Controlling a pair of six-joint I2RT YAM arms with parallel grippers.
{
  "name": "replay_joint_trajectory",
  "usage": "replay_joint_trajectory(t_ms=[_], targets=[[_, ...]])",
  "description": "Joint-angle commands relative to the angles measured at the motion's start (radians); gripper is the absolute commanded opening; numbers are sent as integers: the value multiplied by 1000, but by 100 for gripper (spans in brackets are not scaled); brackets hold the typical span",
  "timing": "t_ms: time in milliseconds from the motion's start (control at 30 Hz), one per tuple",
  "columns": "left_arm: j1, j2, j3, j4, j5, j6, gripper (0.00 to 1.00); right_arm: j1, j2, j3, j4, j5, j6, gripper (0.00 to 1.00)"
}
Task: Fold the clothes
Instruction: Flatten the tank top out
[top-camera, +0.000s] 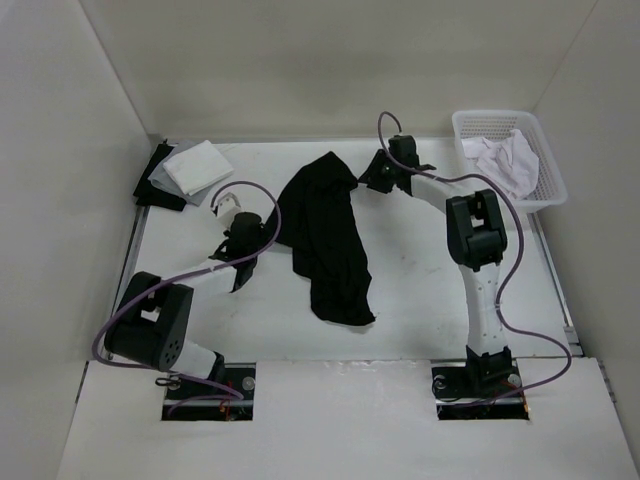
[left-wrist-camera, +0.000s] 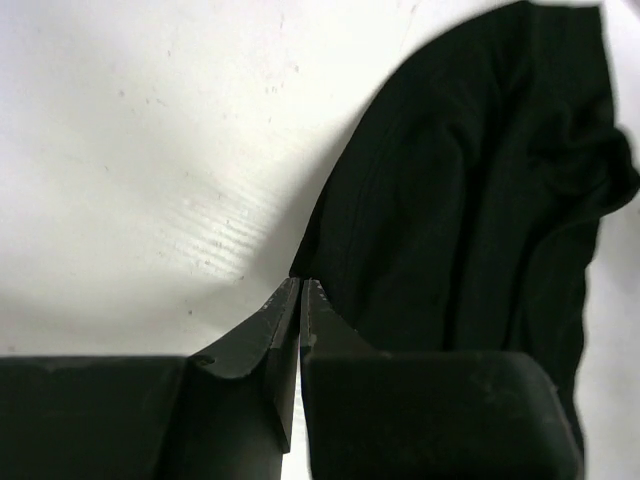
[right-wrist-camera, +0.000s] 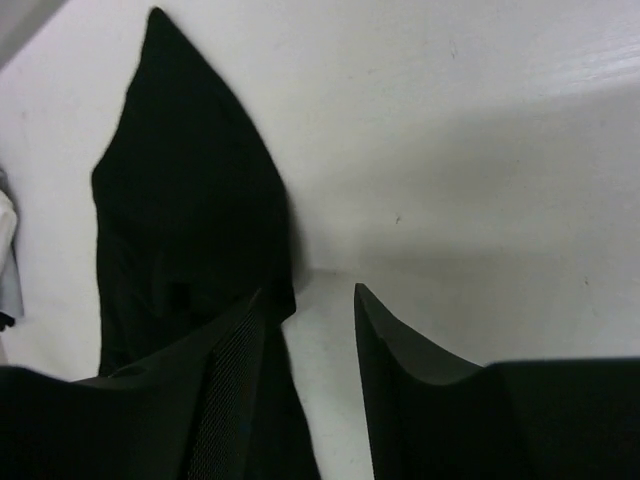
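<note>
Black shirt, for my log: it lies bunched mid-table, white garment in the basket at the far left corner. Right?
No: the basket with the white garment is at the far right corner, as the top external view shows. The black shirt does lie bunched mid-table.

This looks like a robotics lab test cell. A white bench (top-camera: 420, 300) is boxed in by bare white panels (top-camera: 60, 150). At the bench's near edge a left arm (top-camera: 150, 325) and a right arm (top-camera: 480, 290) are bolted down, with purple cables (top-camera: 240, 184) looping off them.
</note>
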Motion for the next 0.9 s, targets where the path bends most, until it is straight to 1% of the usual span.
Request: replay_joint_trajectory(t_ms=[0,33,100,233,367,533,667,767,867], targets=[[22,-56,-8,92,42,-47,1,5,39,101,-109,-46,-26,44],[25,-56,-10,97,48,-51,1,5,50,115,-107,-57,-18,43],[28,-48,-10,104,60,-53,1,5,74,162,-121,-74,-9,37],[33,-41,-2,104,68,-59,2,5,114,242,-140,-143,15,37],[33,-44,13,106,71,-62,2,5,148,305,-192,-183,-3,36],[25,-30,24,109,73,-62,2,-7,160,302,-204,-249,-20,36],[24,-33,22,111,73,-62,2,-19,160,294,-230,-238,-34,37],[27,-62,7,107,69,-62,2,-21,123,244,-229,-189,-61,42],[34,-90,-10,103,71,-59,2,-21,120,259,-258,-158,-93,44]])
